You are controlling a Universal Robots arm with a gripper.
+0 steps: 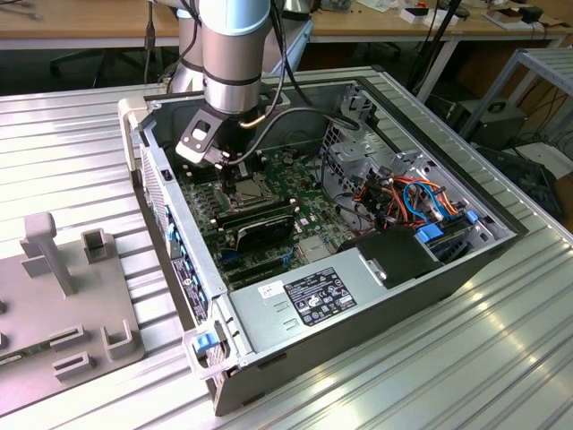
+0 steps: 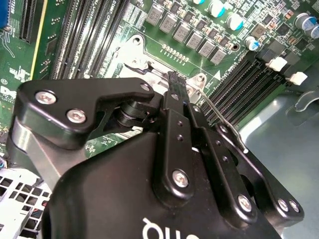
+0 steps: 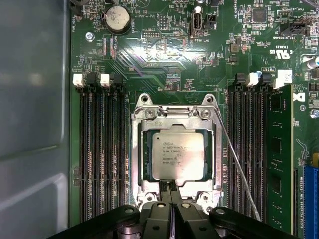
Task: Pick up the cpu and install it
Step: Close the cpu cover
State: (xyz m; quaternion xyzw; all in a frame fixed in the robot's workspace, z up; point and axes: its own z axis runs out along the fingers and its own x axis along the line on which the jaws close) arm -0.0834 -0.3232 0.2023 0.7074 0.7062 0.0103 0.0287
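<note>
In the first wrist view the cpu (image 3: 178, 155), a silver-grey square chip, lies flat in the socket with the metal frame (image 3: 137, 149) folded down around its edges. The thin wire lever (image 3: 239, 169) slants away from the socket's side. My gripper (image 3: 172, 191) is shut, its two black fingers pressed together with nothing between them. Their tips sit at the frame's edge, just beside the cpu. In the second wrist view the gripper (image 2: 175, 82) points down at the socket frame (image 2: 142, 62). In the exterior view the gripper (image 1: 235, 170) hangs inside the open computer case over the socket (image 1: 243, 190).
Rows of black memory slots (image 3: 102, 149) flank the socket, and a green memory stick (image 3: 280, 159) stands in one slot. The case wall (image 3: 30, 124) is close by. The power supply (image 1: 313, 300), a cable bundle (image 1: 403, 193) and a grey fixture (image 1: 63, 296) lie around.
</note>
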